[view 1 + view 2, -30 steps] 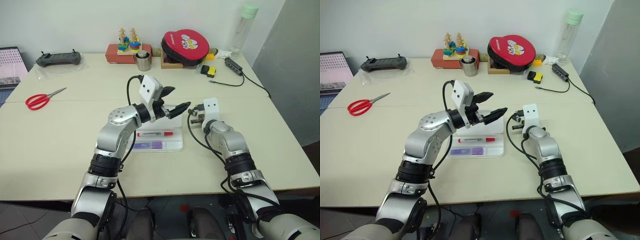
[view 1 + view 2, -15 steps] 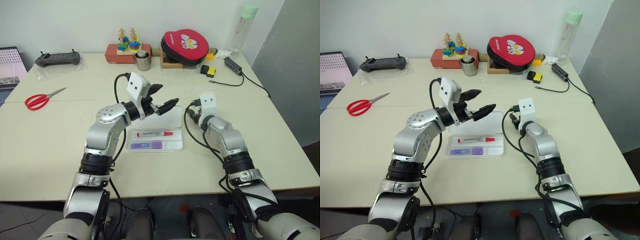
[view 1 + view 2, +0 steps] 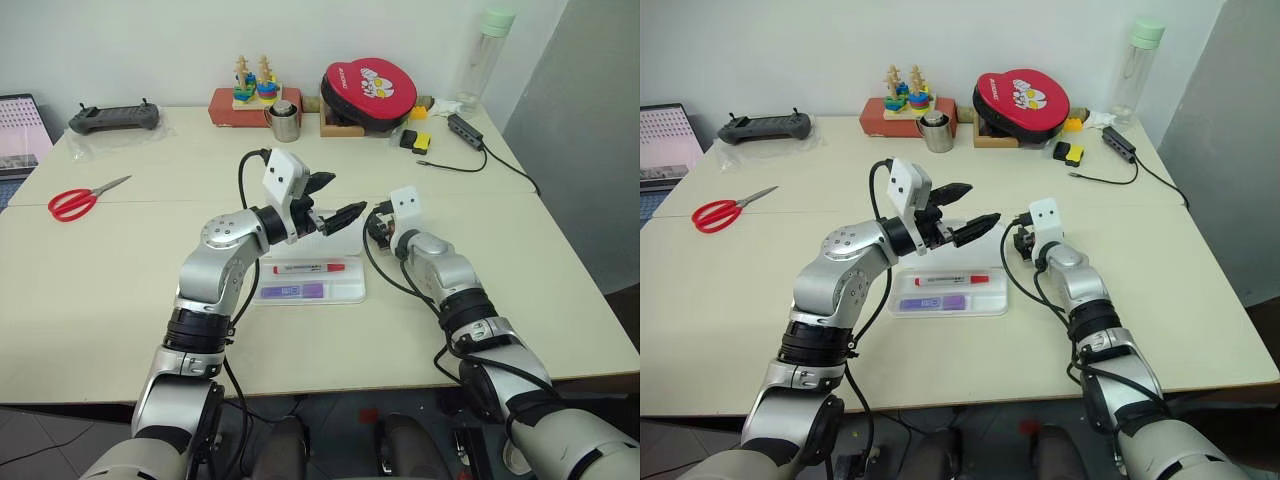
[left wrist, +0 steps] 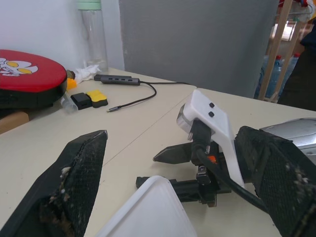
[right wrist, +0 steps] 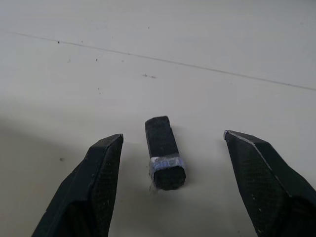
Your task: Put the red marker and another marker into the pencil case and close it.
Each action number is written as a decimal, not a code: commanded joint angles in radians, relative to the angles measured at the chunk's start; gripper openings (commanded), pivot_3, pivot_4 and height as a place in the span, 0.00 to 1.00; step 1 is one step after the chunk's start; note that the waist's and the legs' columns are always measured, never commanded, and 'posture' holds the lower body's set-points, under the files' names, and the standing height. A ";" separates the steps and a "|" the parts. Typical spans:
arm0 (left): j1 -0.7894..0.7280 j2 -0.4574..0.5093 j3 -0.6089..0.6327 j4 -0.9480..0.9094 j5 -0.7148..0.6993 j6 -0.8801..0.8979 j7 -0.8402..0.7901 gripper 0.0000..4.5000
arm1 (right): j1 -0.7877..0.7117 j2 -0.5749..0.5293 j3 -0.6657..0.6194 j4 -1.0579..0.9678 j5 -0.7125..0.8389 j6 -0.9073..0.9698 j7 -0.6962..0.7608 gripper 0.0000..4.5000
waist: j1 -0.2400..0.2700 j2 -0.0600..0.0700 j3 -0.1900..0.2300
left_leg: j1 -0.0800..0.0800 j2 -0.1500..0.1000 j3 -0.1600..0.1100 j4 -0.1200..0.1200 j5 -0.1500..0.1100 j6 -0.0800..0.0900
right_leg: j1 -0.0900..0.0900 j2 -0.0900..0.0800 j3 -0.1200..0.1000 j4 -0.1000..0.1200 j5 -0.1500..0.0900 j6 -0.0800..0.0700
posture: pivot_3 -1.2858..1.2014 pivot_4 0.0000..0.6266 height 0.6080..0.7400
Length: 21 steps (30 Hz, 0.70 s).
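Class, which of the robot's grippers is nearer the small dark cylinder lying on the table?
Right. The right gripper straddles the dark cylinder; the left gripper hovers over the pencil case.

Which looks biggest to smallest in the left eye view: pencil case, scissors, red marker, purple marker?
1. Pencil case, clearly largest.
2. Scissors.
3. Red marker, close to the scissors in length but far slimmer.
4. Purple marker, shortest, though thicker than the red one.

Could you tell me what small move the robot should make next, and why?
Probably bring the open left tool to the raised lid and swing it shut: the red marker and purple marker already lie in the pencil case, which is open.
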State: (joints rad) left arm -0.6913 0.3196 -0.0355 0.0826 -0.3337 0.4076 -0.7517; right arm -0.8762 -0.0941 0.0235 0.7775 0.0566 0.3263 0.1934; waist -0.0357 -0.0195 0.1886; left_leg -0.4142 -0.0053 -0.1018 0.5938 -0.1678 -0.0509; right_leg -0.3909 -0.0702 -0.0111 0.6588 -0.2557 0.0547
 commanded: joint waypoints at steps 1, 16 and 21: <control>-0.019 -0.011 -0.001 -0.047 -0.011 -0.004 0.007 1.00 | -0.038 0.008 -0.017 0.020 0.001 -0.037 0.003 0.48 | 0.000 0.000 0.000 | 0.000 0.000 0.000 0.000 0.000 0.000 | 0.000 0.000 0.000 0.000 0.000 0.000 | 0.52 0.24 1.00; 0.020 0.051 0.034 -0.082 -0.042 0.013 -0.054 1.00 | 0.027 -0.074 -0.072 -0.293 0.105 -0.069 0.153 0.07 | 0.000 0.000 0.000 | 0.000 0.000 0.000 0.000 0.000 0.000 | 0.000 0.000 0.000 0.000 0.000 0.000 | 0.52 0.24 1.00; 0.174 0.249 0.085 -0.191 -0.151 0.063 -0.267 1.00 | 0.170 -0.221 0.017 -0.748 0.337 0.201 0.516 0.07 | -0.015 0.000 0.000 | 0.000 0.000 0.000 -0.001 0.000 0.000 | -0.001 0.000 0.000 0.000 -0.001 -0.001 | 0.52 0.24 1.00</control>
State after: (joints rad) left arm -0.5475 0.5186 0.0088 -0.0425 -0.4279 0.4504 -0.9363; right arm -0.7460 -0.2770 -0.0141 0.2039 0.3031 0.4299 0.5613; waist -0.0508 -0.0192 0.1888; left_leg -0.4146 -0.0047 -0.1019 0.5922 -0.1682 -0.0507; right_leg -0.3919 -0.0702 -0.0113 0.6584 -0.2569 0.0530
